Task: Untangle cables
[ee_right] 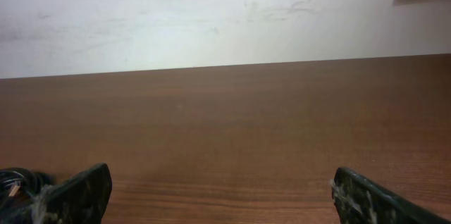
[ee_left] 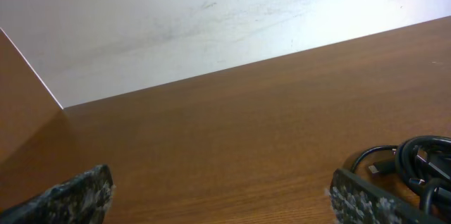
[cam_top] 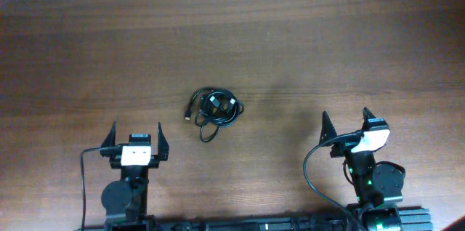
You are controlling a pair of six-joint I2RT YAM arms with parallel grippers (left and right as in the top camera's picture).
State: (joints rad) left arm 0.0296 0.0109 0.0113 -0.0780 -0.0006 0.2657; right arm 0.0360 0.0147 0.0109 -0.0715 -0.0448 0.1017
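I find the cables [cam_top: 214,111] bunched near mid-tabletop [cam_top: 327,35], well apart from every edge. Left gripper [cam_top: 136,131] and right gripper [cam_top: 346,118] sit by the near edge, flanking the bundle, jaws released wide, grasping nothing. Open wood surrounds the bundle.

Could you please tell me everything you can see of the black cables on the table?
The cables are thin, glossy black cords wound into one small loose tangle of overlapping loops, with a plug end sticking out at the left in the overhead view. They lie flat on the brown wooden table, near its middle. Only the table touches them.
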